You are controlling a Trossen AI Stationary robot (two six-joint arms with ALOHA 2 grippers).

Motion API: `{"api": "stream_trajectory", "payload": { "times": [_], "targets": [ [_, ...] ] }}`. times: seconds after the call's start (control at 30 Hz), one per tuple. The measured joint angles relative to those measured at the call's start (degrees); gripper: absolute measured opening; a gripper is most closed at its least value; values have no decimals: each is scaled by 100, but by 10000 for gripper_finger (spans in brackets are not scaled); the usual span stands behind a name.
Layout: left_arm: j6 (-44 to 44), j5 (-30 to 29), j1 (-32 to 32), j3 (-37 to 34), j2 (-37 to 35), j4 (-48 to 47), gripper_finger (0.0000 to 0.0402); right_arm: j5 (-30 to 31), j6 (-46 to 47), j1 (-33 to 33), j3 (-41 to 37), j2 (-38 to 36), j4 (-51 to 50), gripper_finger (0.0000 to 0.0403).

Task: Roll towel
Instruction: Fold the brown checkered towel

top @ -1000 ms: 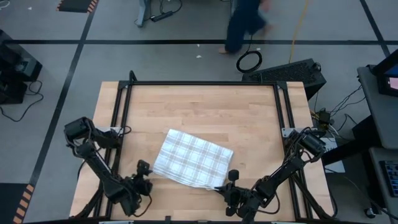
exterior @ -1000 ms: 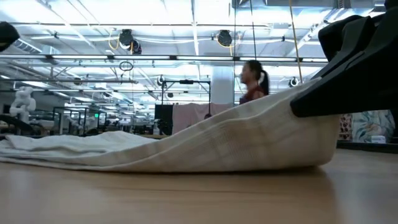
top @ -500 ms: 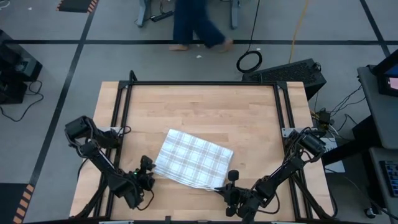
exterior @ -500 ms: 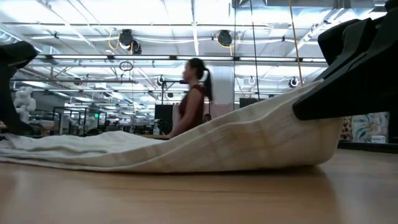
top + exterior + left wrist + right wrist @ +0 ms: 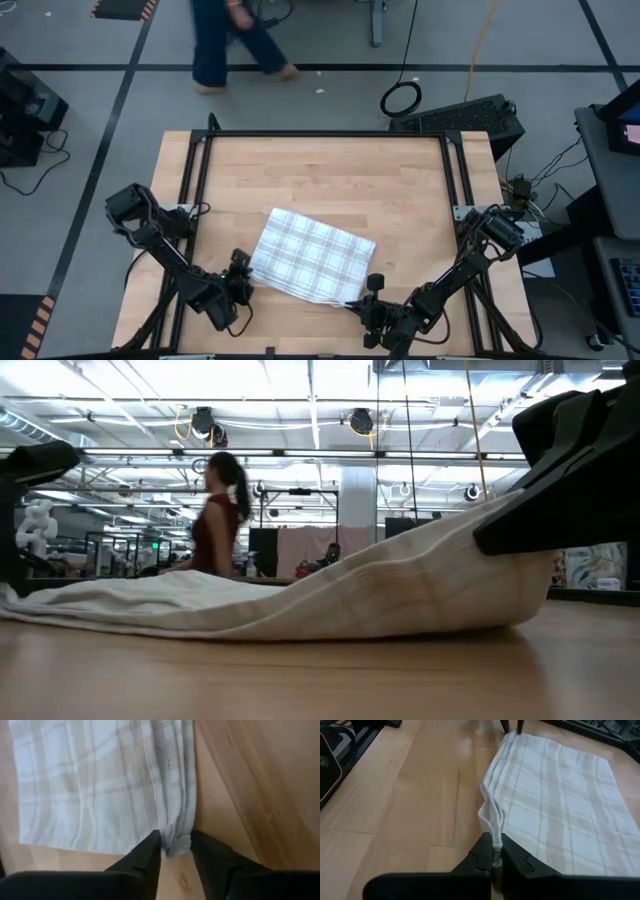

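Note:
The towel [image 5: 310, 258], white with a faint check, lies folded flat on the wooden table, a little toward the near edge. My left gripper [image 5: 243, 283] stands at its near-left corner, its fingers closed in on the bunched cloth [image 5: 176, 851]. My right gripper [image 5: 362, 300] is shut on the near-right corner [image 5: 496, 857]. In the low view that corner rises under the right gripper [image 5: 560, 500], and the rest of the towel [image 5: 300, 595] slopes down to the table. My left gripper pinches the towel's near-left corner [image 5: 175, 841] between its two fingers, gathered into folds there. The fingers slant down at it from the near left. The corner stays low at the table. My right gripper pinches the near-right corner [image 5: 495, 837], a bunched edge of several layers, between its two fingers. It comes in from the near right, slanting slightly down. The corner is lifted clear and the cloth slopes slack from it to the table.
Black frame rails [image 5: 320, 133] run along the table's far, left and right sides. Bare wood [image 5: 330, 180] lies beyond the towel. A person [image 5: 225, 45] walks on the floor past the far edge.
My left gripper has moved down and toward the towel's near-left corner, reaching it; in the low view it has come into the picture at the left. The towel and my right gripper have kept still. The person behind has walked toward the left.

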Motion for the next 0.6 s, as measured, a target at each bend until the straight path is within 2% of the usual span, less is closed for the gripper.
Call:
{"api": "stream_trajectory", "payload": {
  "times": [0.23, 0.43, 0.6],
  "targets": [
    [-135, 204, 159, 24, 7, 71, 14, -283, 36, 27, 0, 0, -7, 4],
    [-806, 504, -36, 382, -82, 91, 15, -312, 83, 170, 0, -81, -126, 4],
    [-1200, 863, -218, 815, -216, 177, 12, -602, 271, 303, 0, -230, -161, 4]
  ]
}}
